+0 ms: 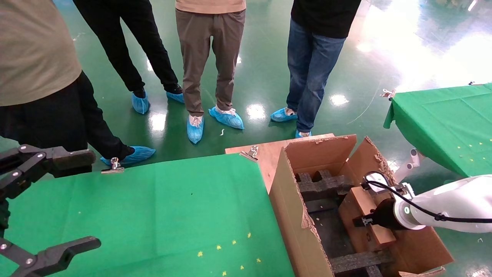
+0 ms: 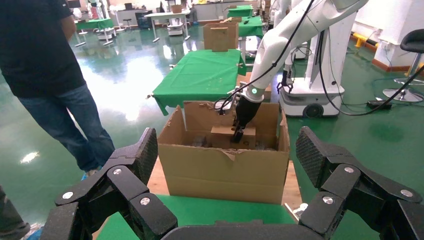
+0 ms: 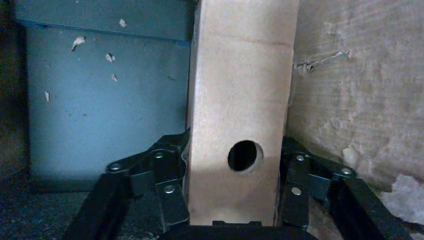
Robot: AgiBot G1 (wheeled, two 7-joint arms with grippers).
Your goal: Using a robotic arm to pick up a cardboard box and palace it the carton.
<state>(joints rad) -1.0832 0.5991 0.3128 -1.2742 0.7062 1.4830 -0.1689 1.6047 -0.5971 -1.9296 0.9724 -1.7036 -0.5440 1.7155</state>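
Cardboard box (image 1: 363, 219) clamped, against carton (image 1: 296, 227) wall

In the head view the right tool (image 1: 367, 223) is mostly hidden behind its own black wrist and the cardboard box (image 1: 365, 221), so its fingers barely show there. The box's bottom edge is partly masked by a black foam bar, and whether it rests on the black foam inserts (image 1: 323, 184) cannot be told. The right wrist view cuts the box (image 3: 240, 115) off at the top edge — its far end is out of sight. The left tool (image 1: 38, 207) is cropped by the head view's left and bottom edges. The bystanders (image 1: 209, 57) are cut off above the waist — no faces show.
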